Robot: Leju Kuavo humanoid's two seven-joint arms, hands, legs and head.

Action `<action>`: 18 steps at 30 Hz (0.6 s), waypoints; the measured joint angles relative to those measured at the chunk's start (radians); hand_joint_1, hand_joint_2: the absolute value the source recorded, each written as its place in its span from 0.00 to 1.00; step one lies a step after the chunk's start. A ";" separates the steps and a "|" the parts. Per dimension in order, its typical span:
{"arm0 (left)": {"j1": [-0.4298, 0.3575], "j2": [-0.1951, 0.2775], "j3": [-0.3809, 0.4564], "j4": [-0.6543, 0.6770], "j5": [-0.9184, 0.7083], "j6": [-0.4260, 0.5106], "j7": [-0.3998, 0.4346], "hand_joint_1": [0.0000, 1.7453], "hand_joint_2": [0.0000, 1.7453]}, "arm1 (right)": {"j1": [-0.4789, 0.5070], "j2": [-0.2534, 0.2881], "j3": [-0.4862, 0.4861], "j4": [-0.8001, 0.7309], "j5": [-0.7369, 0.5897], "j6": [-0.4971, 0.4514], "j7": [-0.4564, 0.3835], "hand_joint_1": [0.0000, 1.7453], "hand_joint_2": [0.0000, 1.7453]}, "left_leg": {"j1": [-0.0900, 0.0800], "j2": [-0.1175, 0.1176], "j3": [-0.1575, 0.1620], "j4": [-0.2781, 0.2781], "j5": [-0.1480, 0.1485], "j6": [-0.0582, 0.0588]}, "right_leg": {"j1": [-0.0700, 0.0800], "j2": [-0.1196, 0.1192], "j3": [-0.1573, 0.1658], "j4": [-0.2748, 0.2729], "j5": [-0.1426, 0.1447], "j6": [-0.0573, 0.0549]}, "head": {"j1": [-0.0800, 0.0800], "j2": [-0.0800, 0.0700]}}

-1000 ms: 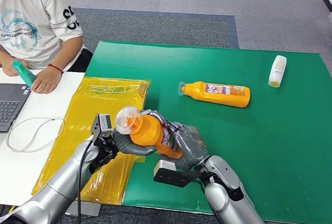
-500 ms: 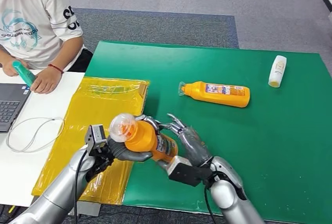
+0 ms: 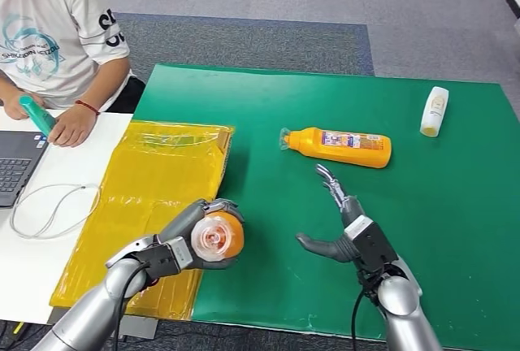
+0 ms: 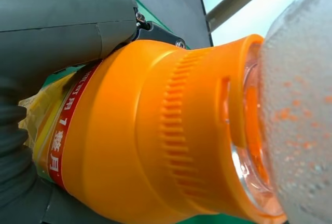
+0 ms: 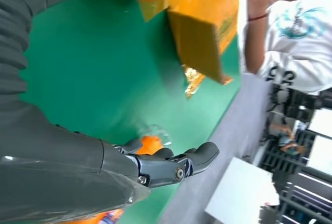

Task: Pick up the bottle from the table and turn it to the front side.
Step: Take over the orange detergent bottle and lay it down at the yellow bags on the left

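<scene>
Left robot hand [image 3: 190,241] grips orange, clear-capped bottle [image 3: 219,237].

The bottle [image 3: 218,237] is sitting in the grip of the left hand [image 3: 184,241], lifted off the green mat [image 3: 429,229] near the mat's front-left corner, beside the yellow bag [image 3: 140,205]. It is orange plastic with a clear domed cap, and that cap is pointing up toward the head camera, so the body is showing mostly end-on. In the left wrist view the bottle [image 4: 156,130] is showing a ribbed orange collar under the cap, droplets inside the clear dome, and a red-edged label band with white characters around the body, with the hand's grey thumb lying along its side.
</scene>
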 joint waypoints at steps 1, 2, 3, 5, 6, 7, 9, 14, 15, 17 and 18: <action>0.000 0.001 -0.006 -0.003 -0.009 0.012 0.000 1.00 1.00 | 0.004 0.000 -0.005 0.002 0.008 0.001 0.004 0.00 1.00 | 0.000 0.000 0.000 0.000 0.000 0.000 | 0.000 0.000 0.000 0.000 0.000 0.000 | 0.000 0.000; 0.000 0.002 -0.012 -0.008 -0.016 0.023 0.001 1.00 1.00 | 0.006 0.000 -0.007 0.005 0.017 0.000 0.007 0.00 1.00 | 0.000 0.000 0.000 0.000 0.000 0.000 | 0.000 0.000 0.000 0.000 0.000 0.000 | 0.000 0.000; 0.000 0.003 -0.017 -0.014 -0.020 0.033 0.002 1.00 1.00 | 0.008 0.000 -0.008 0.008 0.026 -0.004 0.009 0.00 1.00 | 0.000 0.000 0.000 0.000 0.000 0.000 | 0.000 0.000 0.000 0.000 0.000 0.000 | 0.000 0.000; -0.001 0.003 -0.024 -0.028 -0.028 0.052 0.008 1.00 1.00 | 0.008 0.000 -0.010 0.019 0.043 -0.017 0.011 0.00 1.00 | 0.000 0.000 0.000 0.000 0.000 0.000 | 0.000 0.000 0.000 0.000 0.000 0.000 | 0.000 0.000; -0.003 0.004 -0.026 -0.036 -0.030 0.059 0.013 1.00 1.00 | 0.007 0.001 -0.011 0.025 0.051 -0.025 0.011 0.00 1.00 | 0.000 0.000 0.000 0.000 0.000 0.000 | 0.000 0.000 0.000 0.000 0.000 0.000 | 0.000 0.000; -0.007 0.007 -0.027 -0.044 -0.033 0.065 0.020 1.00 1.00 | 0.005 0.001 -0.012 0.032 0.058 -0.032 0.011 0.00 1.00 | 0.000 0.000 0.000 0.000 0.000 0.000 | 0.000 0.000 0.000 0.000 0.000 0.000 | 0.000 0.000; -0.023 0.016 -0.028 -0.062 -0.040 0.071 0.043 1.00 1.00 | 0.000 0.003 -0.014 0.047 0.068 -0.039 0.011 0.00 1.00 | 0.000 0.000 0.000 0.000 0.000 0.000 | 0.000 0.000 0.000 0.000 0.000 0.000 | 0.000 0.000; -0.124 0.072 -0.026 -0.096 -0.026 0.035 0.119 1.00 1.00 | -0.019 0.011 -0.014 0.080 0.088 -0.052 0.008 0.00 1.00 | 0.000 0.000 0.000 0.000 0.002 -0.001 | 0.000 0.000 0.000 0.000 0.001 0.000 | 0.000 0.000; -0.152 0.084 -0.026 -0.098 -0.013 0.020 0.136 1.00 1.00 | -0.024 0.013 -0.014 0.087 0.090 -0.054 0.007 0.00 1.00 | 0.000 0.000 0.000 0.000 0.002 -0.001 | 0.001 0.000 0.000 0.001 0.001 -0.001 | 0.000 0.000; -0.210 0.107 -0.024 -0.099 0.020 -0.009 0.166 1.00 1.00 | -0.032 0.020 -0.014 0.102 0.092 -0.055 0.006 0.00 1.00 | 0.001 0.000 0.000 0.000 0.003 -0.002 | 0.001 0.000 0.000 0.001 0.002 -0.002 | 0.000 0.000; -0.242 0.119 -0.023 -0.098 0.042 -0.027 0.184 1.00 1.00 | -0.036 0.023 -0.014 0.110 0.092 -0.055 0.005 0.00 1.00 | 0.001 0.000 0.000 0.000 0.003 -0.002 | 0.001 0.000 0.000 0.001 0.002 -0.002 | 0.000 0.000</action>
